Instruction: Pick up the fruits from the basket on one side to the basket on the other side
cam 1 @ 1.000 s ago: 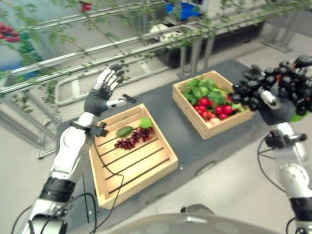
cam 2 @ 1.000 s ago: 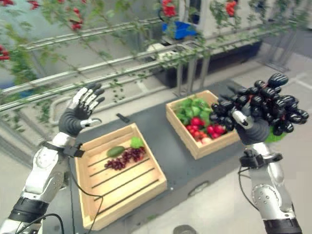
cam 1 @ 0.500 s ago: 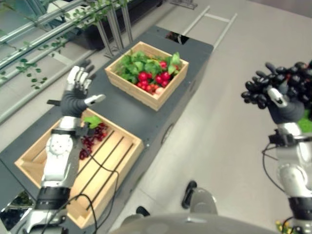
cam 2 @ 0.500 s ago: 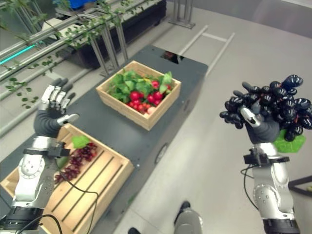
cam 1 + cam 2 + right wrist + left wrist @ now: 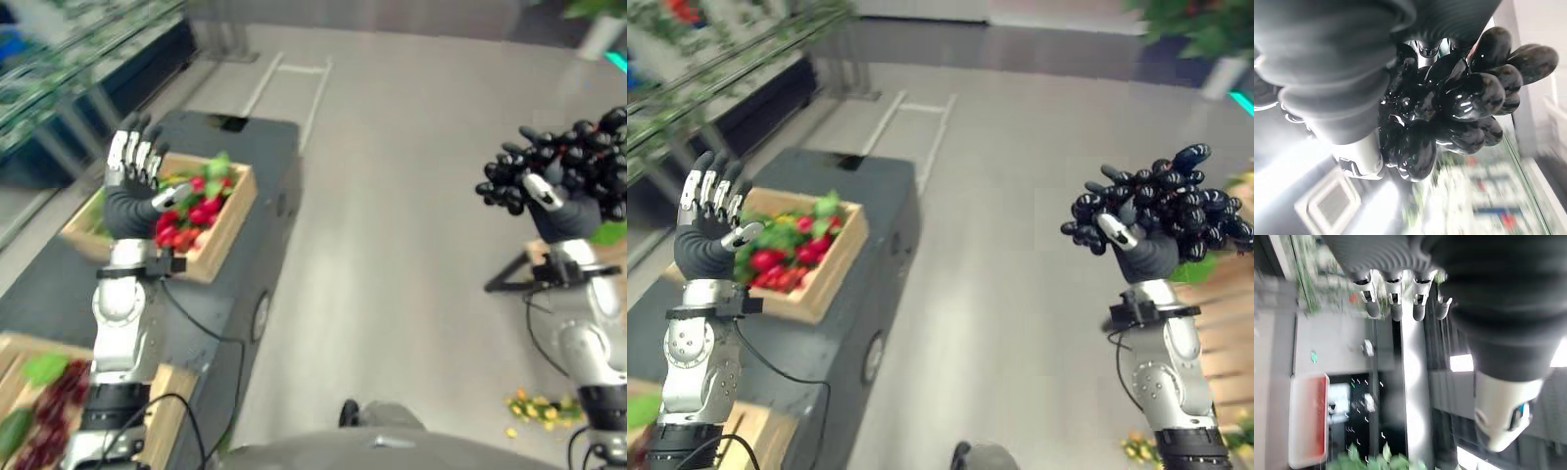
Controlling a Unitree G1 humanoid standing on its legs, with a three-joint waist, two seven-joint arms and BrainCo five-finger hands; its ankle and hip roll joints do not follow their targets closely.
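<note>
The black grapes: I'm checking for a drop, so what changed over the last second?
No drop. The camera swung round to the right, so the crates slid left in view; the crate of red fruit and leaves itself did not move. The right robot hand stays raised and curled round the black grapes. The left robot hand stays raised, open and empty.

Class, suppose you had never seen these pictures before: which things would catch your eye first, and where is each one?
First, the glossy bunch of black grapes, held up in the raised right hand at the right, above bare floor. Next, the wooden crate of red fruit and green leaves on the dark platform at the left, with the open left hand lifted in front of it, fingers straight.
</note>
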